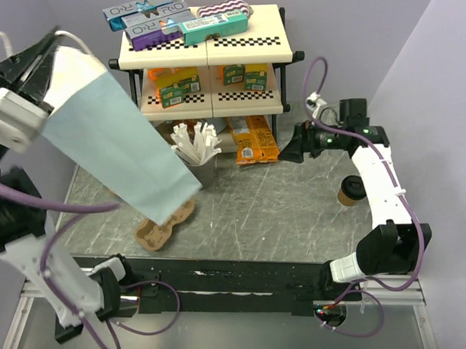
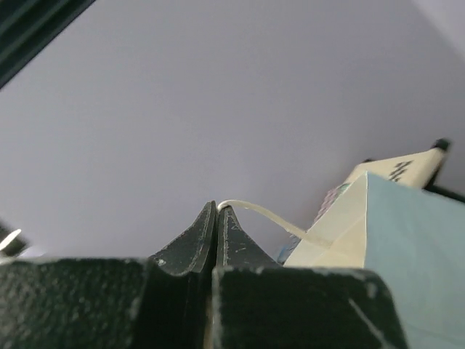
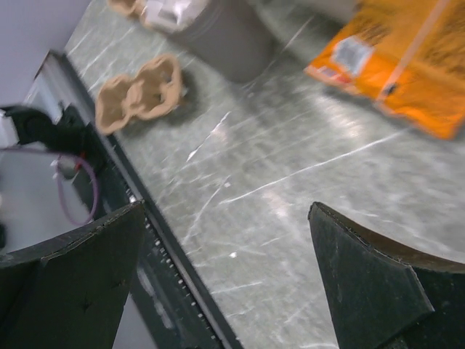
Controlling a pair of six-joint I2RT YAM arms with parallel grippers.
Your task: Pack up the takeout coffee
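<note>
marbled table [image 1: 278,210]: takeout coffee [image 1: 350,190] upright, lid up

The grey marble tabletop [image 1: 277,214] lies open between the hanging pale blue paper bag [image 1: 115,143] and the tan black-lidded paper cup [image 1: 350,191].

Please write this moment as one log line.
left jaws: shut on bag handle, bag off table | right jaws: open, empty | coffee cup: on table, unpacked
</note>
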